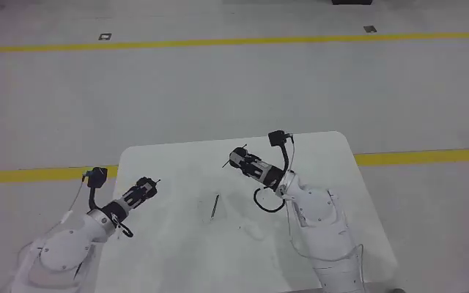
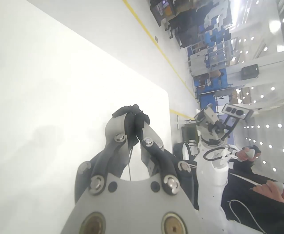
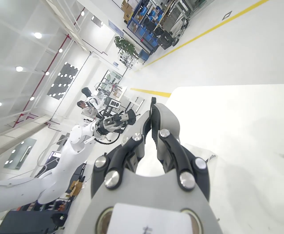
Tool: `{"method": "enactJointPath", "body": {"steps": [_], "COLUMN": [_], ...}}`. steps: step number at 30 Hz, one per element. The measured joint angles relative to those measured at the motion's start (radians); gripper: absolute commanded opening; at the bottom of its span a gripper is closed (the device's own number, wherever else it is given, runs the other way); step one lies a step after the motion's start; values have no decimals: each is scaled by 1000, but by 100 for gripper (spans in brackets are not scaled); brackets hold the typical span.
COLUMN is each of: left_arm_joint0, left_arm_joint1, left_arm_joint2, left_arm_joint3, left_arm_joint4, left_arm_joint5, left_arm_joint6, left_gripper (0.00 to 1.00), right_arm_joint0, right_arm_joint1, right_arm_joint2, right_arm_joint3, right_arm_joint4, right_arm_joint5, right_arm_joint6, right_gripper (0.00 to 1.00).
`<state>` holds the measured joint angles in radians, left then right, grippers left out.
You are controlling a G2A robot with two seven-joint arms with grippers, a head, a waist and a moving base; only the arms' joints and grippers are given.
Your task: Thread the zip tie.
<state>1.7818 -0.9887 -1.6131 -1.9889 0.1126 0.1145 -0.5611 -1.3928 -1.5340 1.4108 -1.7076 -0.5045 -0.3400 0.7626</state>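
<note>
Left pincer [image 2: 133, 114] of mine clamps a thin black strip [image 2: 130, 170], right pincer [image 3: 152, 107] is pressed together, both raised, I judge, for joining ends, while a zip tie [image 1: 215, 206] lies on the table [image 1: 168, 242] between them.

Robotics test hall on an industrial floor

A pale glossy floor [image 1: 220, 88] carries a yellow lane line [image 1: 220, 41] across the upper part of the top view, with one white table [image 1: 176, 242] at lower centre. The right wrist view adds blue storage racks [image 3: 142, 20], a red pipe [image 3: 44, 73] and round ceiling lights [image 3: 37, 35] (plus one potted tree [image 3: 124, 45]).
</note>
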Motion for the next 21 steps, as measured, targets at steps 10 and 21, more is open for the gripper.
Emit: {"method": "enactJointPath", "body": {"steps": [10,21], "left_arm_joint0": [-8,-7], "left_arm_joint1": [-5,-7], "left_arm_joint2": [61,62], "left_arm_joint3": [-37,-48], "left_arm_joint4": [58,27], "left_arm_joint5": [50,68], "left_arm_joint6": [22,17], "left_gripper": [0,0], "right_arm_joint0": [39,55], "right_arm_joint1": [56,89], "right_arm_joint2": [-122,-189], "right_arm_joint3": [38,52], "right_arm_joint4": [-87,-76], "right_arm_joint5": [0,0], "right_arm_joint6": [-98,-142], "right_gripper": [0,0]}}
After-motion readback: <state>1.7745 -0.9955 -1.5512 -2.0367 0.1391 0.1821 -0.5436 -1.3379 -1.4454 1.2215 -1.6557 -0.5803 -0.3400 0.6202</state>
